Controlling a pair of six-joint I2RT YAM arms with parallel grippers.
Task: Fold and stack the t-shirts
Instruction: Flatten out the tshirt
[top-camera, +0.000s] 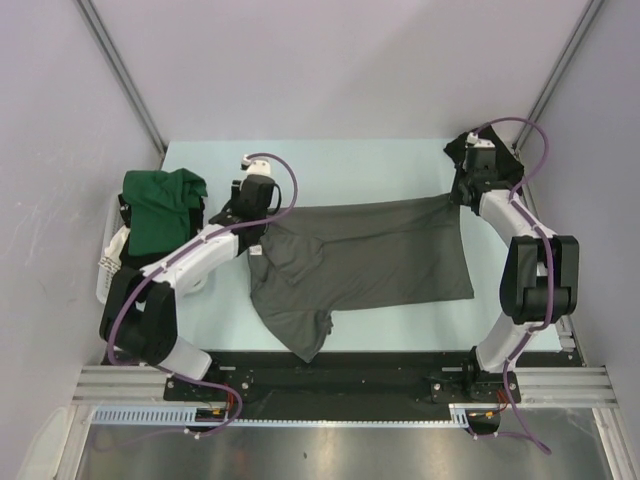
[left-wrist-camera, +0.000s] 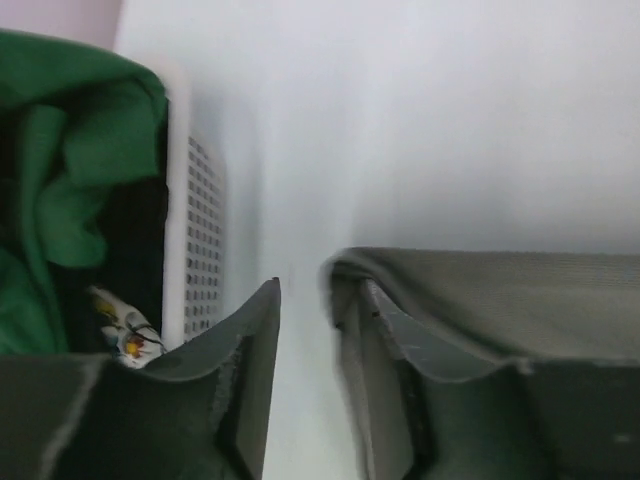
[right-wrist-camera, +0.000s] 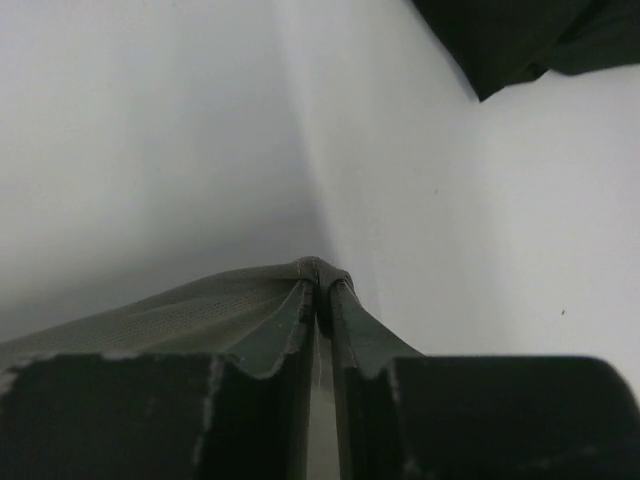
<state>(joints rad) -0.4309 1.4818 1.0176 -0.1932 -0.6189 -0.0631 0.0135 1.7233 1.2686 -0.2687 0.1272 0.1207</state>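
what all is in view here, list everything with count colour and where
grey t-shirt: one, dark charcoal, spread across the middle of the table
green t-shirt: one, dark green, bunched in the basket
black cloth: one piece, black, far right corner, only partly seen
basket: one, white slatted, left edge of the table
table: one, pale blue-green
left gripper: one, dark, jaws apart at the grey t-shirt's left end, cloth draped over one finger
right gripper: one, dark, pinching the grey t-shirt's far right corner
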